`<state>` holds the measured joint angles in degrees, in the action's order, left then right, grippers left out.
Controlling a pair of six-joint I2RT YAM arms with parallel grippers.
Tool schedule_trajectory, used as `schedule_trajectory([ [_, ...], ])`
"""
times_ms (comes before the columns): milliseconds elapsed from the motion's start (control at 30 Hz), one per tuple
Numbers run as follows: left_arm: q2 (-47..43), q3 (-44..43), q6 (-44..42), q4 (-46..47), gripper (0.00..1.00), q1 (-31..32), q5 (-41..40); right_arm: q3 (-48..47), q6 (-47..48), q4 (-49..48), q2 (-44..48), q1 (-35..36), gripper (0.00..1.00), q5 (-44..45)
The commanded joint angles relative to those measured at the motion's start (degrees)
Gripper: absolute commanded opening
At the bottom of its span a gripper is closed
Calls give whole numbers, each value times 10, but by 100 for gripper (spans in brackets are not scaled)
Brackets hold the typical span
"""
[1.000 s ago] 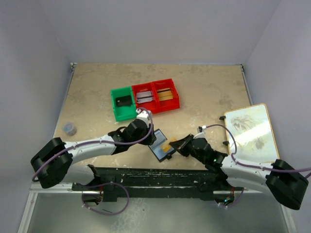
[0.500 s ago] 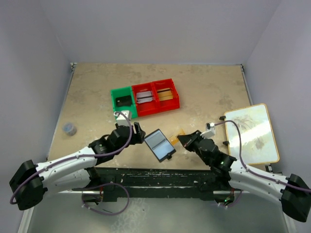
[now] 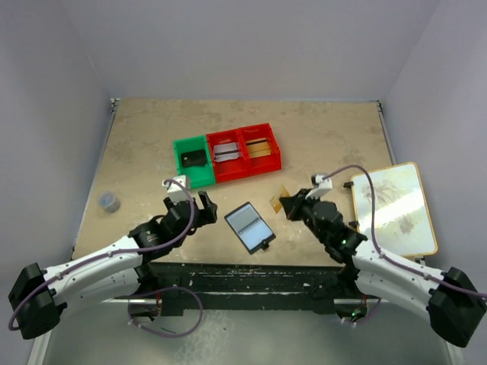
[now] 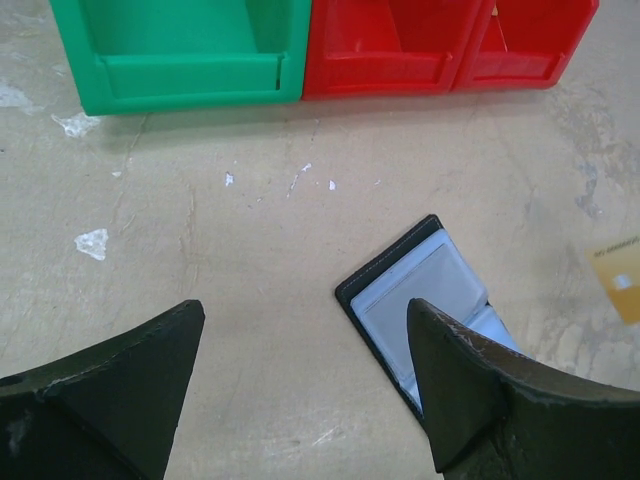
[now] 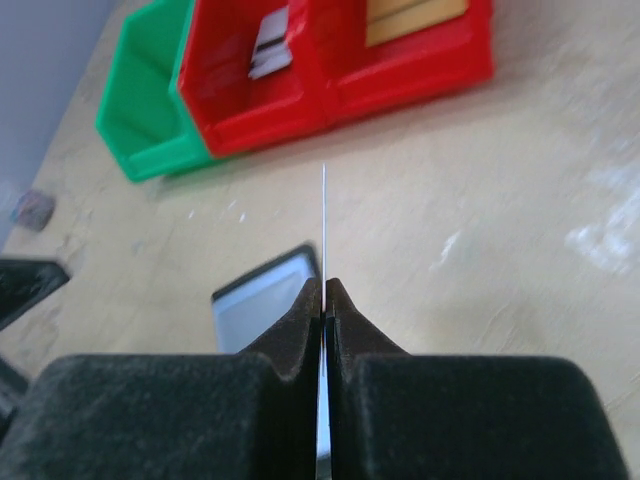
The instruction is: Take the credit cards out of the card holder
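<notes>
The card holder lies open and flat on the table, pale blue inner faces up; the left wrist view shows it under the right fingertip. My left gripper stands open just left of it, touching nothing. My right gripper is shut on a gold-brown credit card, held off the table to the right of the holder. In the right wrist view that card shows edge-on as a thin line between the shut fingers, with the holder below left.
A green bin with a black card, a red bin with a silver card and a second red bin with a gold card stand behind the holder. A framed board lies at the right. A small grey object sits far left.
My left gripper has opened, let go of the card holder and drawn back to the left. My right gripper has carried the gold card out of the holder, up and away.
</notes>
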<state>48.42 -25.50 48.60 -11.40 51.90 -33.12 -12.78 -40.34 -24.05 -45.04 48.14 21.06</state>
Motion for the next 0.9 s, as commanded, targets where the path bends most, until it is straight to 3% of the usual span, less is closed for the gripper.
schedule_trajectory([
  [0, -40, 1, 32, -19, 81, 0, -49, -96, 123, -22, -62, -115, 0, -142],
  [300, -93, -19, 72, -144, 84, 0, -144, -205, 253, -29, -167, -135, 0, -174],
  [433, -120, -21, 102, -183, 87, 0, -170, -244, 309, -32, -209, -139, 0, -143],
  [700, -141, -30, 107, -189, 91, 0, -161, -353, 431, 2, -344, -142, 0, -117],
  [867, -139, -35, 106, -205, 91, 0, -158, -411, 494, -33, -407, -150, 0, -112],
])
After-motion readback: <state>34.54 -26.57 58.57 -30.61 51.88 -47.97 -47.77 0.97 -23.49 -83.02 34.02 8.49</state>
